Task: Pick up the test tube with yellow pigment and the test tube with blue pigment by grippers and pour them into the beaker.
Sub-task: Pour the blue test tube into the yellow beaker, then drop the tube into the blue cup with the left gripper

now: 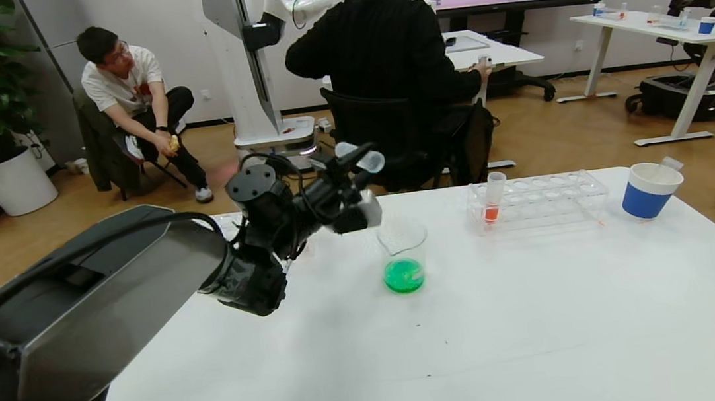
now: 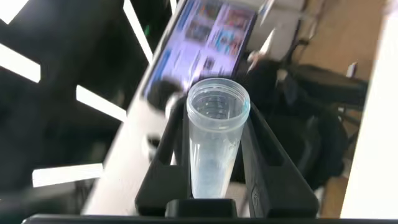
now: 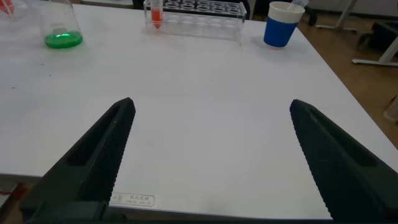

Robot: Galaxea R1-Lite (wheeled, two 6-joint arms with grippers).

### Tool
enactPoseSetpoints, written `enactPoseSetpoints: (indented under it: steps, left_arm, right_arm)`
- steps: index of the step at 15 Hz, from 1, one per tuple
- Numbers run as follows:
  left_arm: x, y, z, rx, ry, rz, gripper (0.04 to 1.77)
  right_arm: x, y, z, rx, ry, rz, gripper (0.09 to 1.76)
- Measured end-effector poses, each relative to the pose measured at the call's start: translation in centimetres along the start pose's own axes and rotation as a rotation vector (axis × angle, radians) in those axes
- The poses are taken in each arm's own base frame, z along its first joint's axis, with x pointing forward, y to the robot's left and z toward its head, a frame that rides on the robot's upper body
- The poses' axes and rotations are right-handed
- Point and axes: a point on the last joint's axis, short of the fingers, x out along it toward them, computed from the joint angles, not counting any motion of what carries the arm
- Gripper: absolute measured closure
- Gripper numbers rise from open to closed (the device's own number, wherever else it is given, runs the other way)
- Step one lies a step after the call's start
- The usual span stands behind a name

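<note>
My left gripper [image 1: 345, 162] is shut on a slim clear test tube [image 1: 363, 158] and holds it tilted, mouth outward, above and left of the beaker [image 1: 403, 249]. In the left wrist view the tube [image 2: 213, 149] sits between the black fingers [image 2: 268, 168]; it has only a faint light-blue tint and looks almost empty. The beaker holds green liquid [image 1: 403, 275] and also shows in the right wrist view [image 3: 61, 28]. No tube with yellow liquid is in view. My right gripper [image 3: 211, 104] is open and empty, low over the table's near part.
A clear rack [image 1: 540, 200] behind the beaker holds one tube with orange-red liquid [image 1: 493, 203]. A blue-and-white paper cup [image 1: 647, 191] with a clear tube top [image 1: 670, 163] sticking out stands right of the rack. People and another robot are beyond the table.
</note>
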Motion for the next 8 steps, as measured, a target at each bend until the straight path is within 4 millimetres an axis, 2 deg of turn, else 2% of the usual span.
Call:
enactPoseSetpoints:
  steps: [2, 5, 8]
  left_arm:
    - [0.5, 1.5, 1.3, -0.258, 0.248, 0.174, 1.31]
    - [1.0, 4.1, 2.7, -0.629, 0.48, 0.393, 1.31]
    - [0.5, 5.8, 3.1, -0.885, 0.654, 0.482, 1.31]
  right_arm:
    - [0.0, 0.0, 0.0, 0.0, 0.0, 0.0, 0.11]
    - [0.0, 0.0, 0.0, 0.0, 0.0, 0.0, 0.11]
    - [0.0, 0.0, 0.0, 0.0, 0.0, 0.0, 0.11]
